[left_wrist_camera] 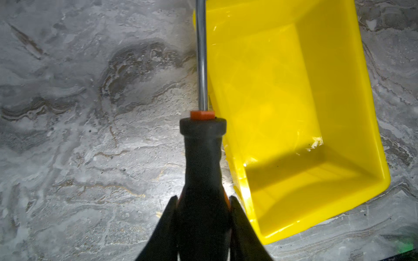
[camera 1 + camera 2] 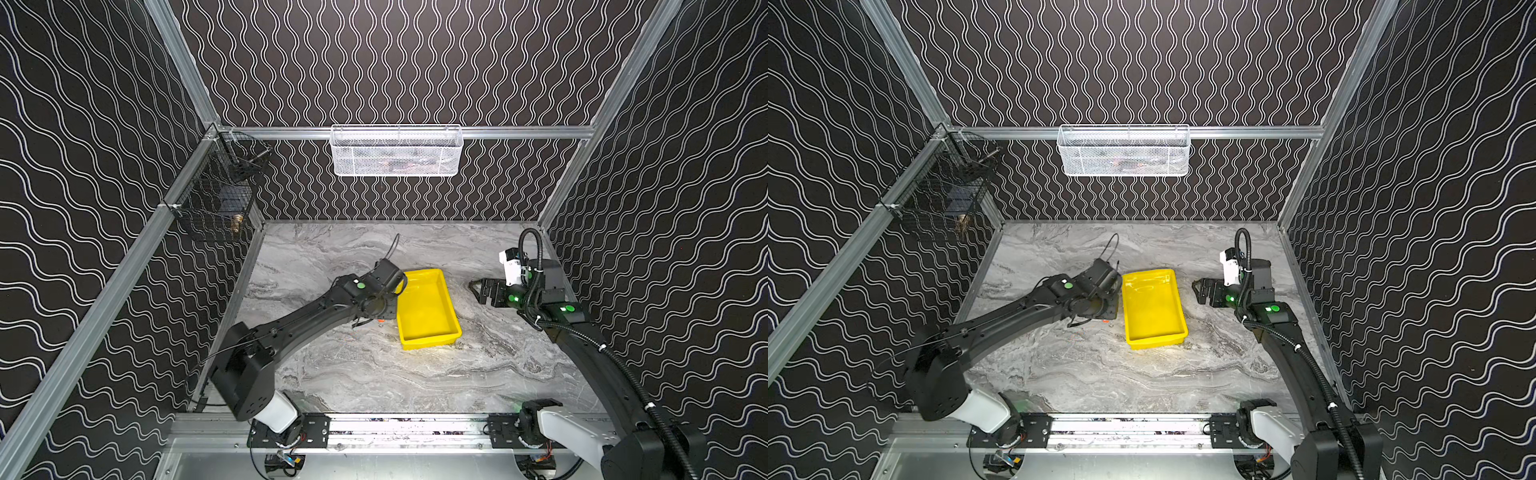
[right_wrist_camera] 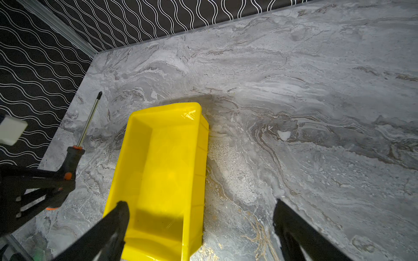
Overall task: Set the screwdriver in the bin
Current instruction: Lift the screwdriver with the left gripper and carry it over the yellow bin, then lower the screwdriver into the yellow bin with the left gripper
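Two arms work over a grey marble-pattern tabletop (image 2: pixel 374 374). Black walls (image 2: pixel 395 62) with white wavy lines box it in. White mesh basket (image 2: pixel 396 151) on the back rail, black wire basket (image 2: pixel 216 199) on the left rail.

Left gripper (image 1: pixel 203 201): fingers pinched tight on the black handle of the screwdriver (image 1: pixel 201 158). The tool sits just beside the long wall of the yellow bin (image 1: pixel 373 113), outside it.

Right gripper (image 3: pixel 200 209): fingers spread wide, holding nothing, to the right of the bin.

One screwdriver (image 1: pixel 201 158), one bin (image 1: pixel 294 90), one white basket (image 2: pixel 397 151), one black basket (image 2: pixel 216 201).
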You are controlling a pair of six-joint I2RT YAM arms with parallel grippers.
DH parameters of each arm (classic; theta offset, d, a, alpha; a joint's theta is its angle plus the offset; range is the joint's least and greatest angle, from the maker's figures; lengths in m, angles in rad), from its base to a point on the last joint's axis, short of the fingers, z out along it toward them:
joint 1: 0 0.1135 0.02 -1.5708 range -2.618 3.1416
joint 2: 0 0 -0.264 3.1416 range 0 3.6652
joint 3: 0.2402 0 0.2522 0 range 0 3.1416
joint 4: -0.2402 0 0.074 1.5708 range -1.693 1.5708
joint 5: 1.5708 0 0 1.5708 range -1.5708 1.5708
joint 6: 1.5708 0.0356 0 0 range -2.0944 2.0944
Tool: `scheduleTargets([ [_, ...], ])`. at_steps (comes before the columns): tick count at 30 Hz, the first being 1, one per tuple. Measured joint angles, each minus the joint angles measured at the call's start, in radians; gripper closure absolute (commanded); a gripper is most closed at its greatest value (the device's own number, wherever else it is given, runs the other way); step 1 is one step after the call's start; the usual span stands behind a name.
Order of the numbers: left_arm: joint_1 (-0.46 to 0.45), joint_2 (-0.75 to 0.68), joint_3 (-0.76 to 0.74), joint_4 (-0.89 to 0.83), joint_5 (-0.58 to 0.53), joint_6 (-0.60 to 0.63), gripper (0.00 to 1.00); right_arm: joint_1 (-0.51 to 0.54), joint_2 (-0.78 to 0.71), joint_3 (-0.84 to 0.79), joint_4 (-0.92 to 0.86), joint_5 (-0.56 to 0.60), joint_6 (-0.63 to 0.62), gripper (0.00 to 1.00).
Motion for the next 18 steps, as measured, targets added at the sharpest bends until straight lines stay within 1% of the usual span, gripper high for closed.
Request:
scheduleTargets([
  [7,-0.039,0.151,0.126,0.021,0.013,0.026,1.0,0.0,-0.052,-0.016,-0.012,0.001,0.007,0.01],
  [14,-0.046,0.271,0.212,0.049,0.045,0.053,1.0,0.0,-0.129,-0.059,-0.047,0.002,0.029,0.01],
  [18,-0.046,0.337,0.239,0.059,0.074,0.068,1.0,0.0,-0.19,-0.065,-0.094,0.044,0.034,0.01],
])
